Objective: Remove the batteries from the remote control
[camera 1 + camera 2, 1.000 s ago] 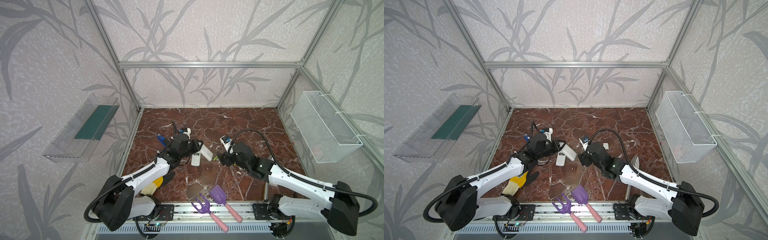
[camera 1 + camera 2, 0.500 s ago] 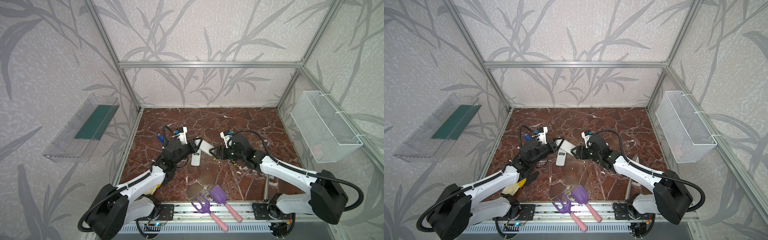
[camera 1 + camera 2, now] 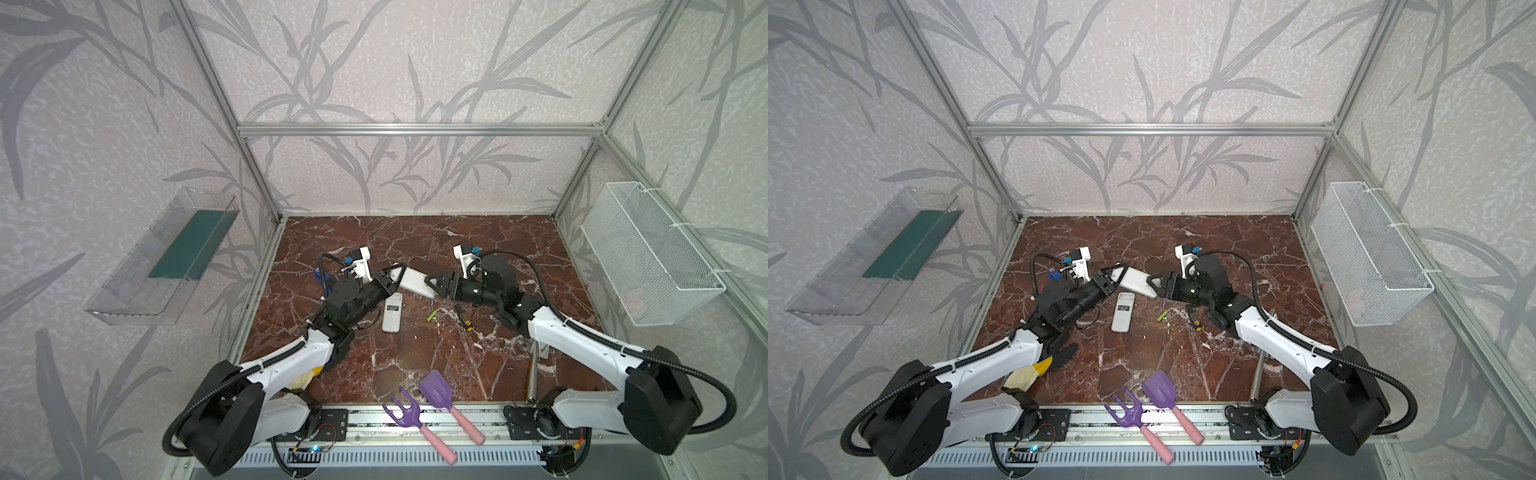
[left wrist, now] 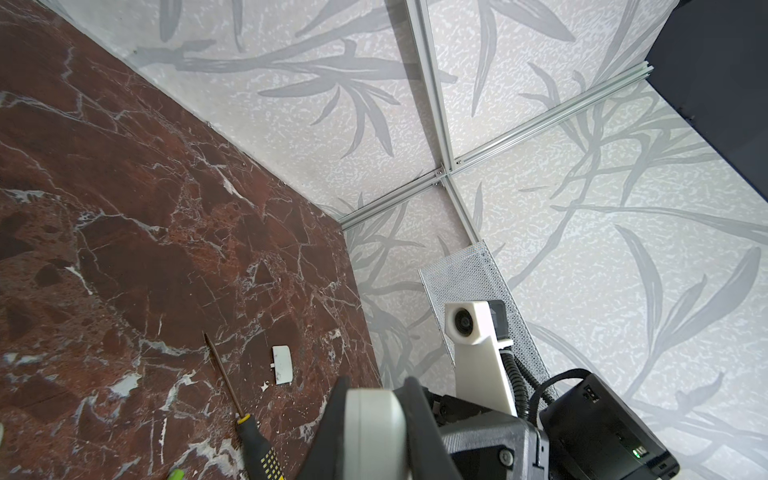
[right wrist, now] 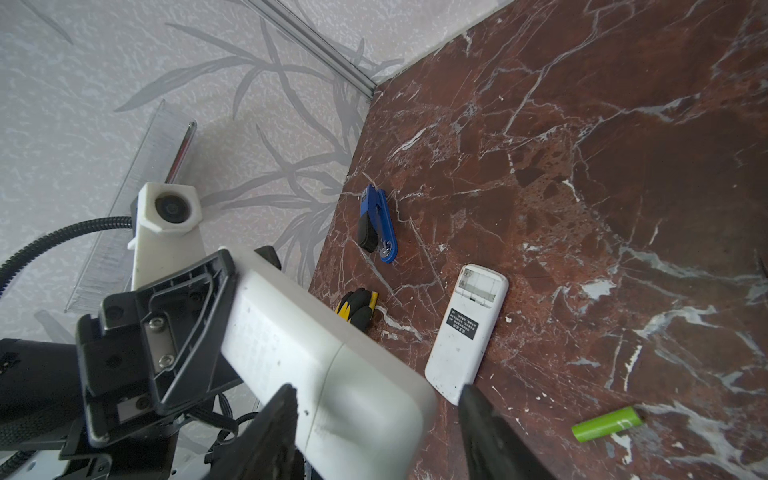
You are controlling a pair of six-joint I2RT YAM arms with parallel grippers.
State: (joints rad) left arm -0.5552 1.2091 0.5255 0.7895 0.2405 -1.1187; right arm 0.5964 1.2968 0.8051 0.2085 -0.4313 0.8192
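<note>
A white remote control (image 3: 415,282) (image 3: 1136,280) hangs above the floor between both arms. My left gripper (image 3: 390,279) (image 4: 376,386) is shut on its left end (image 4: 374,432). My right gripper (image 3: 432,286) (image 5: 378,392) is open, and its jaws straddle the other end (image 5: 291,332). One finger lies against the casing and the other stands off it. A lime-green battery (image 3: 432,316) (image 3: 1162,316) (image 5: 606,424) lies loose on the floor. A second white remote (image 3: 392,312) (image 5: 465,328) lies back up with its battery bay open.
A yellow-and-black screwdriver (image 3: 463,318) (image 4: 257,444) lies under the right arm, near a white battery cover (image 4: 282,364). A blue tool (image 5: 378,224) sits by the left wall. A purple shovel (image 3: 436,392) and fork (image 3: 405,411) lie at the front edge. A wire basket (image 3: 648,253) hangs on the right wall.
My right gripper has moved left up to the held remote's free end, and its jaws have narrowed. The left arm has turned the remote towards it.
</note>
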